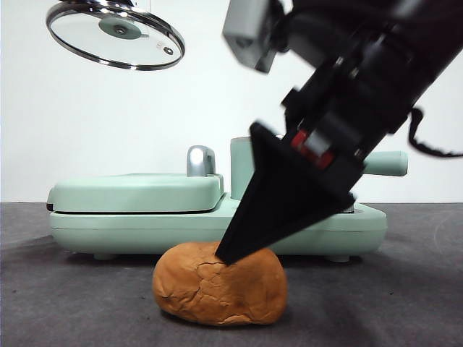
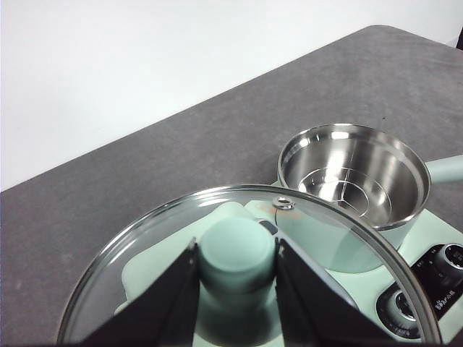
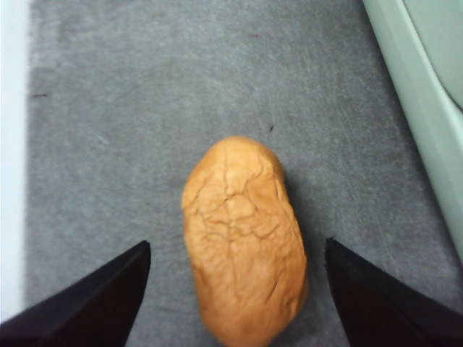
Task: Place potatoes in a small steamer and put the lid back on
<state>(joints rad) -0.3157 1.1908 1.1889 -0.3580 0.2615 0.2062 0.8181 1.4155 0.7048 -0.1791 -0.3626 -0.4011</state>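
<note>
The potato (image 1: 221,285) is an orange-brown cracked lump lying on the grey table in front of the appliance. My right gripper (image 1: 230,253) comes down from the upper right, its tip at the potato's top. In the right wrist view it (image 3: 237,244) is open, with a jaw on each side of the potato (image 3: 242,238). My left gripper (image 2: 237,289) is shut on the mint-green knob (image 2: 237,254) of the glass lid (image 1: 116,32), held high at the upper left. The small steamer (image 2: 354,181) stands uncovered and empty, its handle (image 1: 387,164) pointing right; in the front view the right arm mostly hides it.
The mint-green appliance base (image 1: 347,228) stands behind the potato, with the flat griddle cover (image 1: 137,191) and its chrome handle (image 1: 200,160) on its left part. Control dials (image 2: 405,311) sit on the base near the pot. The base's edge (image 3: 427,108) runs close beside the potato.
</note>
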